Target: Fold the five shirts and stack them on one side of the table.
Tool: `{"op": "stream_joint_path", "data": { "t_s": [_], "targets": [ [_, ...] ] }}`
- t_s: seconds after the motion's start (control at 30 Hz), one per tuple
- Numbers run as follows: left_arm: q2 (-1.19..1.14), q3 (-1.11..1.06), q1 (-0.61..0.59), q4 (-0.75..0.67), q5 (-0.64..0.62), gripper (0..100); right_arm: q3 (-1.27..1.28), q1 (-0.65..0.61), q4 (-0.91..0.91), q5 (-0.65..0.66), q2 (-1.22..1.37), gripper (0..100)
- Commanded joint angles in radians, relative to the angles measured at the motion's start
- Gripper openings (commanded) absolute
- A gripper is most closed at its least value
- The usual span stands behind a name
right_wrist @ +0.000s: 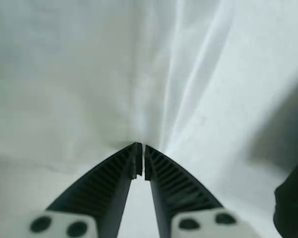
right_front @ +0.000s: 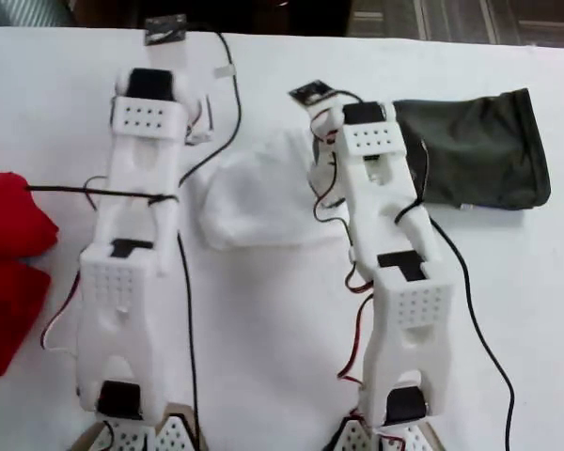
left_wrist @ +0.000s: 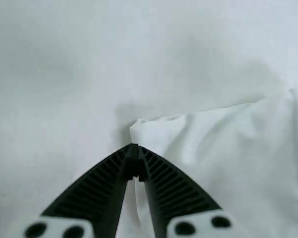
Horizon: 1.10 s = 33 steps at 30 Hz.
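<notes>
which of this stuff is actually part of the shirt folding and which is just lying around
Job: white shirt, pinched by left gripper and right gripper; dark green shirt; red shirts.
Lying about: black cable; small dark card.

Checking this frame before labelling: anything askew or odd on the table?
Nothing damaged or spilled. The white shirt lies bunched and creased rather than flat between the left arm and right arm, with the left gripper and right gripper each shut on its fabric. The red clothes sit heaped at far left; the dark shirt looks folded.
</notes>
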<state>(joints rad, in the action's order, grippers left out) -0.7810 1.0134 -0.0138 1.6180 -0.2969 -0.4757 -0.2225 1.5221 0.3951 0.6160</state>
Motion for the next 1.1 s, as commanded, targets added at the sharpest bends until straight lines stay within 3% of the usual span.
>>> {"op": "stream_joint_path", "data": {
  "t_s": [0.0, 0.63, 1.07],
  "targets": [
    [-0.051, 0.110, 0.011, 0.035, -0.008, 3, 0.011, -0.001, -0.041, -0.046, -0.087, 2.0],
    [-0.315, 0.240, 0.020, 0.025, -0.009, 3, 0.074, 0.028, -0.087, -0.092, -0.076, 2.0],
    [-0.341, 0.240, -0.089, -0.026, -0.008, 3, 0.181, 0.133, -0.110, -0.046, -0.087, 2.0]
  ]
}}
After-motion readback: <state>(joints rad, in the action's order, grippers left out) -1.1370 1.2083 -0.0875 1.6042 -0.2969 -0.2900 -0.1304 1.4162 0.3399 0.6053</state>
